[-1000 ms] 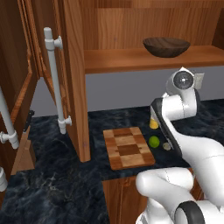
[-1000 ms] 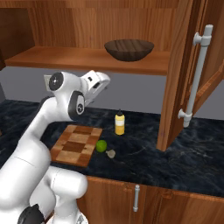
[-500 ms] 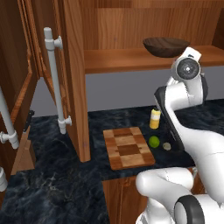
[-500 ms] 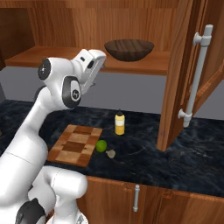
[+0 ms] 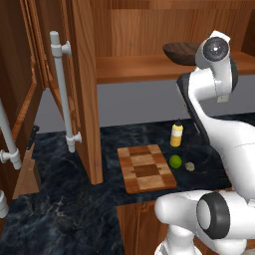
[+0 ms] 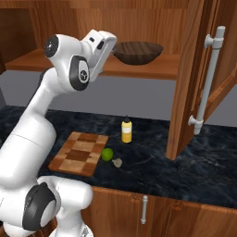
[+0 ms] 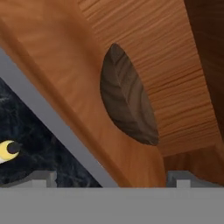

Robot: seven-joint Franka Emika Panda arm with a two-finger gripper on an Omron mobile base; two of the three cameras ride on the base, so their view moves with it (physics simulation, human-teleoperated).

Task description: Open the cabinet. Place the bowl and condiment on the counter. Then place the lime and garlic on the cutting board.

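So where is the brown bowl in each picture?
Left base view: the bowl sits on the cabinet shelf at upper right, partly behind the robot's arm.
Right base view: the bowl sits on the shelf at top centre, right of the robot's hand.
Hand view: the bowl is in the middle, tilted sideways.
Shared landmark: the yellow condiment bottle on the counter below.

Cabinet [image 5: 84, 89] doors swung open, grey bar handle [image 5: 63, 92] facing out. Dark bowl [image 5: 180, 52] on the cabinet shelf, partly hidden behind the white arm [image 5: 214, 74]. Below on the black counter [image 5: 64, 209]: checkered cutting board [image 5: 145, 168] just right of the open door. Lime [image 5: 175, 161] just beside the board's right edge, garlic [image 5: 190, 166] right of the lime, close. Yellow bottle [image 5: 176, 134] upright behind the lime, off the board.
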